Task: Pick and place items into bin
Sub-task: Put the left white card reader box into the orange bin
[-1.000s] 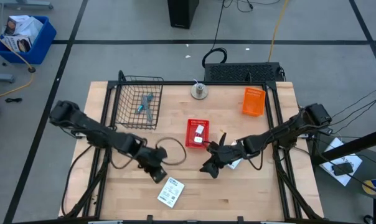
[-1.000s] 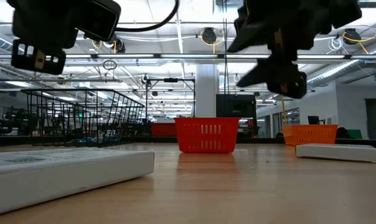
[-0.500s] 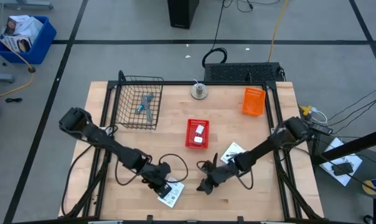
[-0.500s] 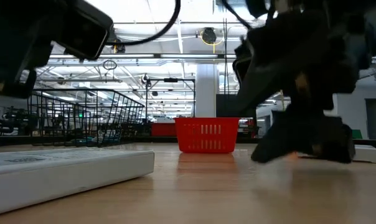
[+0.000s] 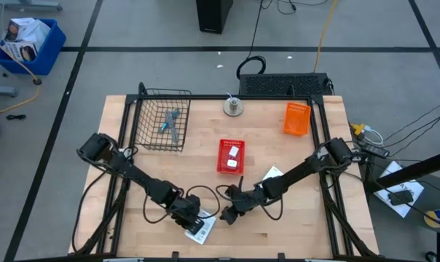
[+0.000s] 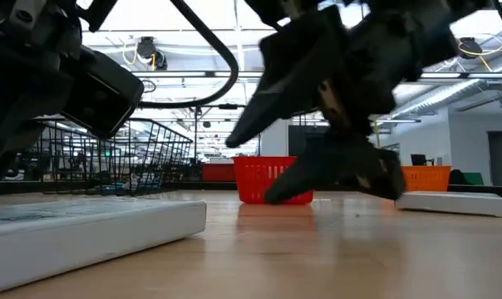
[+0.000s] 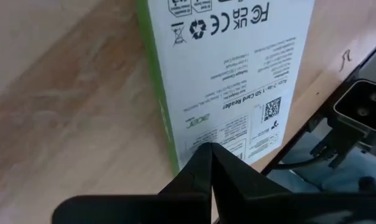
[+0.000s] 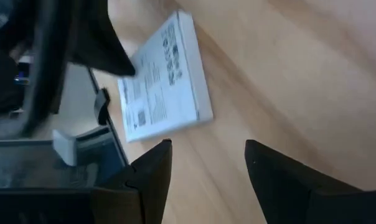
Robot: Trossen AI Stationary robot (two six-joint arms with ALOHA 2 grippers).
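Note:
A flat white packet [image 5: 203, 229] with black print lies near the table's near edge. It also fills the left wrist view as the packet [image 7: 225, 62]. My left gripper [image 5: 191, 217] is shut, its tips over the packet's left edge. My right gripper [image 5: 226, 215] is open, low and just right of the packet [image 8: 166, 81]. A second packet [image 5: 271, 173] lies partly under my right arm. Two white blocks [image 5: 233, 158] sit in the red bin [image 5: 221, 156]. The grey and teal tools [image 5: 170, 122] lie in the wire basket [image 5: 151, 138]. My left gripper [image 7: 210, 152] has its shut fingertips over the packet's printed face near its green-edged long side [image 7: 175, 155], slanting down from the table's left. Whether the tips touch the packet I cannot tell. The packet lies flat on the table.
An orange bin [image 5: 296, 118] stands at the far right and a round metal piece [image 5: 234, 107] at the far edge. A cable loop [image 5: 198, 196] hangs by my left arm. Bare wood lies right of my right gripper along the near edge.
My left gripper has moved toward the near edge and down onto the packet's left side. My right gripper has swung from beside the red bin toward the near-left and lowered, ending just right of that packet. The second packet, covered before, now shows more.

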